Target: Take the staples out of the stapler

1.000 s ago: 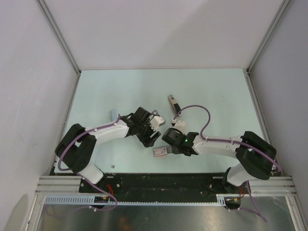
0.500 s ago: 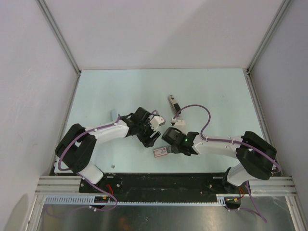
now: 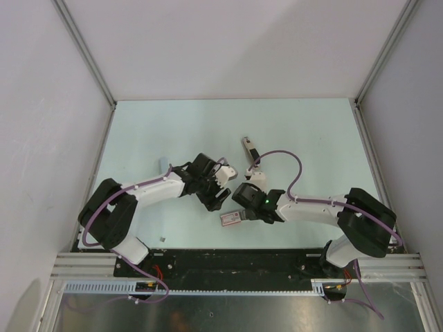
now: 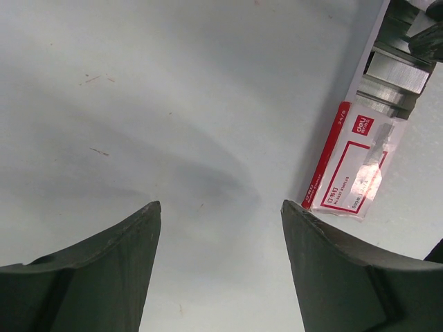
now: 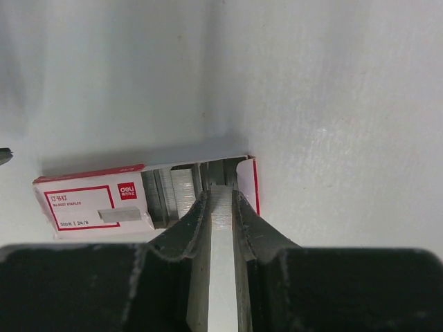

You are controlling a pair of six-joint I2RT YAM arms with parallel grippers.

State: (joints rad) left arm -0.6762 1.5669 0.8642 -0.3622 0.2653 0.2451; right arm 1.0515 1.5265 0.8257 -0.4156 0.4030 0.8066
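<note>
My left arm reaches in from the near left corner, elbow folded, wrist angled towards the centre of the pale mint-green table (image 3: 173, 131). The left gripper (image 3: 218, 197) hovers low over bare surface. On its wrist camera the left gripper (image 4: 220, 207) is spread wide, both dark fingers (image 4: 90, 277) apart with nothing between them and touching nothing.

My right arm stretches from the near right corner across to the left, forearm low and nearly level, and the right gripper (image 3: 240, 211) points down at the flat red-and-white cardboard staple box (image 3: 232, 217), which lies just near of the left gripper. On the right wrist camera the right gripper (image 5: 221, 197) is nearly closed, its fingers (image 5: 190, 228) pinched on a thin silver-grey strip of staples (image 5: 221, 228). The far tip of the strip sits at the open end of the staple box (image 5: 90, 204), beside the grey ribbed rows inside.

The small dark grey bar-shaped stapler (image 3: 248, 149) with a pale top lies on the table, just far of the right wrist, clear of both grippers
</note>
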